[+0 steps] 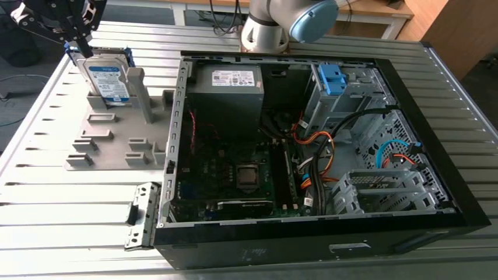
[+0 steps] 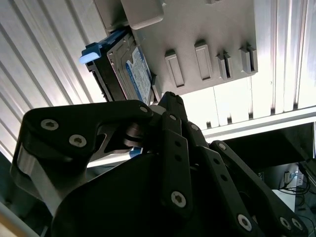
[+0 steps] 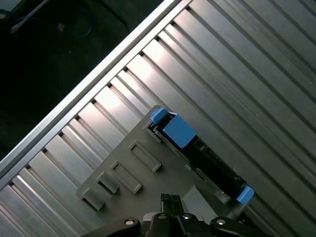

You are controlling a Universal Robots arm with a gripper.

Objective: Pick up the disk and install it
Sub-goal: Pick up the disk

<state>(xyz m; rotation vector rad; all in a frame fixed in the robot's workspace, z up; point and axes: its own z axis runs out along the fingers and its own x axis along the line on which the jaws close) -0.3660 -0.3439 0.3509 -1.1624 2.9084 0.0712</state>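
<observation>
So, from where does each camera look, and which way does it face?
Exterior view: off the arm, high up, looking down; the disk stands in the grey holder at the exterior view's left, with the open computer case to the right; the arm base and gripper show.
Second wrist view: on the wrist, looking past the gripper to the disk.
First wrist view: on the wrist, facing the disk's blue-framed edge; the gripper shows.
Shared by all three: disk and holder.

The exterior view looks steeply down on the whole counter [image 1: 46, 192] from well off. Both wrist views sit close behind the pincer [image 2: 155, 104] — the second looking along it, the first nearly straight down — and all 3 share the grey holder [image 1: 116, 134] with the disk [image 1: 107, 79] near the counter's edge.
</observation>
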